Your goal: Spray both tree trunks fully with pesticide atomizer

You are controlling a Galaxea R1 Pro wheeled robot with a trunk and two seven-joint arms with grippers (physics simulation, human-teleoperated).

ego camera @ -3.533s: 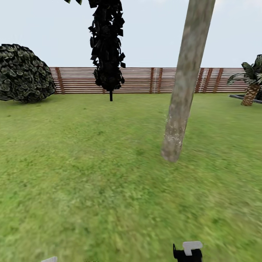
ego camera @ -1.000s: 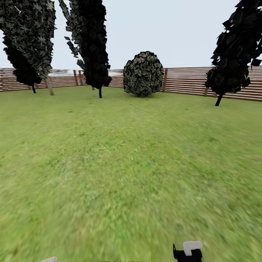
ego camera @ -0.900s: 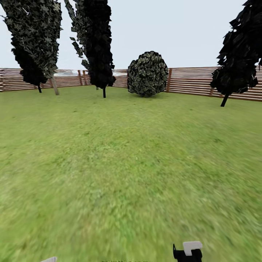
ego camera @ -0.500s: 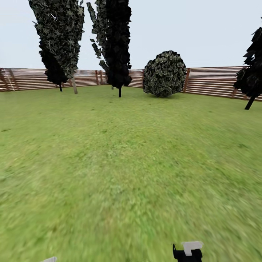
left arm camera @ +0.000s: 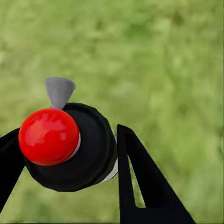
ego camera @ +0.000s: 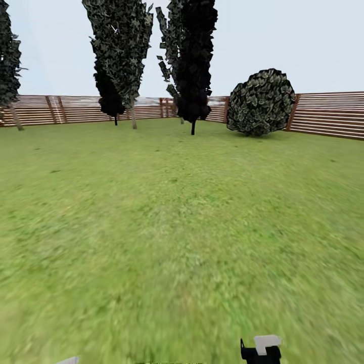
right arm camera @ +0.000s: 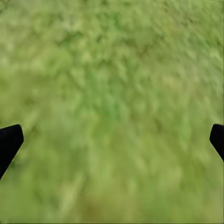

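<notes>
The pesticide atomizer point(left arm camera: 95, 154) shows from above in the left wrist view: a red button, a black cap and a grey nozzle. My left gripper point(left arm camera: 65, 144) is shut on it, one black finger on each side, above blurry green grass. My right gripper point(right arm camera: 112, 135) is open and empty over the floor point(right arm camera: 112, 93), its fingertips at the picture's two edges. In the head view, part of my right arm point(ego camera: 260, 350) shows at the lower edge. Far off by the fence stands a tall leafy tree with a pale tan trunk point(ego camera: 133, 116); another such trunk point(ego camera: 15, 119) is at the far left.
The lawn point(ego camera: 172, 227) of the garden stretches ahead to a brown slatted fence point(ego camera: 323, 114). A black cone-shaped tree point(ego camera: 193, 60) and a round dark bush point(ego camera: 261, 102) stand in front of the fence at centre and right.
The view has swung left, so trees, bush and fence slid right in the picture. The thick near trunk seen 3.5 s ago has left the view. The arms keep their pose.
</notes>
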